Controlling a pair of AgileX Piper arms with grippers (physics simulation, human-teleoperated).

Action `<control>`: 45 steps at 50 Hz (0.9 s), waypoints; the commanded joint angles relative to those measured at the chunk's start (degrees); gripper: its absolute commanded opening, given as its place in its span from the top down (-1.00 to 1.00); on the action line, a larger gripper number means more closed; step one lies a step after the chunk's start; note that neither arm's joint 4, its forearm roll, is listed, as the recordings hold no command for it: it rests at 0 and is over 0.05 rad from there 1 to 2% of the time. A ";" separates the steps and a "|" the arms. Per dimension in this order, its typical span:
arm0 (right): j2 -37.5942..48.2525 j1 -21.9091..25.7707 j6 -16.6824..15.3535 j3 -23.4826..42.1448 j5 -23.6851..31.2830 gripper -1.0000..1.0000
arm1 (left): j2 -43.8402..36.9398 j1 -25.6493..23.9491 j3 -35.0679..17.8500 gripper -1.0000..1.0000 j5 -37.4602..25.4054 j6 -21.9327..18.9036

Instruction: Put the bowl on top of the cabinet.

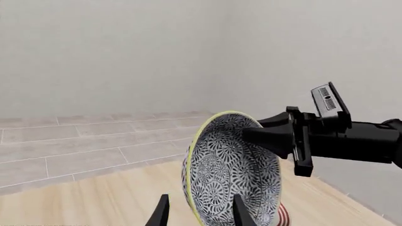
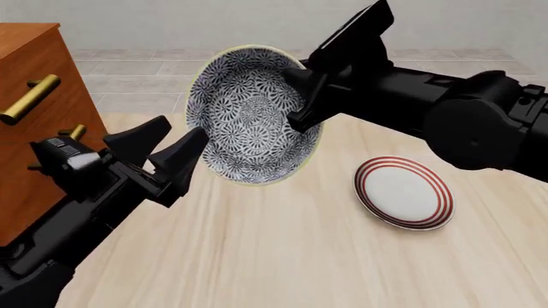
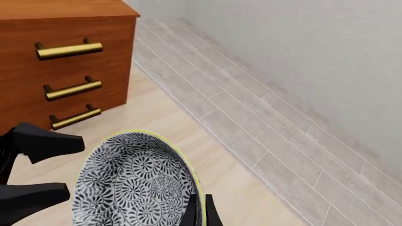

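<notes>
The bowl [image 2: 253, 115], black-and-white floral with a pale yellow-green rim, hangs tilted in the air above the table. My right gripper [image 2: 296, 96] is shut on the bowl's upper right rim; its fingertips pinch that rim in the right wrist view [image 3: 197, 209]. My left gripper [image 2: 179, 133] is open at the bowl's lower left edge. In the left wrist view the bowl [image 1: 232, 174] has its rim running between the spread left fingers [image 1: 242, 212]. The reddish-brown cabinet [image 2: 34, 58] with brass handles stands at the left, its top [image 3: 63, 7] bare where it shows.
A flat white plate with red rings [image 2: 402, 192] lies on the wooden table [image 2: 299, 256] to the right, under the right arm. Pale floor tiles and a grey wall lie beyond the table's far edge.
</notes>
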State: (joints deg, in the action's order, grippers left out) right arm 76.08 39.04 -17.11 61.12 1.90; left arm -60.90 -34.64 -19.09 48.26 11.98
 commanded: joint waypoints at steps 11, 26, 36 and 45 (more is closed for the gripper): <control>-0.32 0.38 0.48 0.34 -0.07 1.00 | -3.41 2.08 -0.76 -1.00 3.27 4.54; -0.12 0.59 0.74 0.71 0.07 1.00 | -6.63 0.48 -2.29 -1.00 4.26 4.18; -0.21 0.64 0.81 0.97 0.24 1.00 | -8.20 -0.07 -3.65 -1.00 3.82 4.25; -0.40 0.65 0.95 1.13 0.41 1.00 | -9.60 -1.08 -5.24 -1.00 2.37 3.91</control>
State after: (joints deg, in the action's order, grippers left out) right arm 76.02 39.65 -16.56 61.74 2.25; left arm -69.06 -35.01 -22.99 51.41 15.96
